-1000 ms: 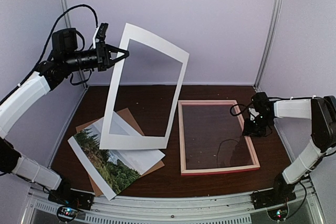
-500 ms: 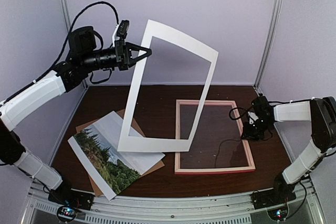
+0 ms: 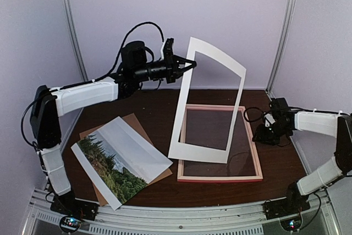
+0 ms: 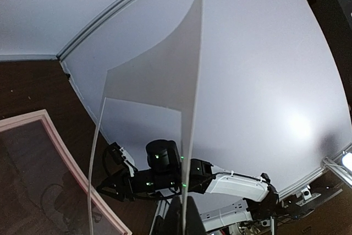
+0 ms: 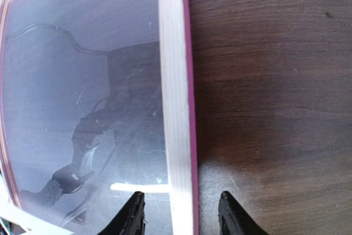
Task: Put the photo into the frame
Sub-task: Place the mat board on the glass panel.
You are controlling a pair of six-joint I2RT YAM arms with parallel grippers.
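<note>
Front left of the bench: the photo lies flat, tilted, on the brown backing board. It is well apart from the frame and not in it. It sits in the same spot as a second ago, but it is now fully uncovered, since the mat no longer hangs over it.

Front right: the frame lies flat with its glass pane showing. It sits further left than a second ago. In the right wrist view its pale rail runs between the fingers.

The right claw is low at the frame's right rail. It is released: the fingers straddle the rail with a gap on each side and grasp nothing. It has moved slightly away from its earlier spot.

Middle: the white mat hangs nearly upright and is slightly bowed. It has swung right from above the photo, and its lower edge is now over the frame's left half. I cannot tell whether that edge touches the glass. The left wrist view shows the mat almost edge-on.

Behind it, the left claw is clenched on the mat's upper left corner. The left arm is stretched further right than before.
</note>
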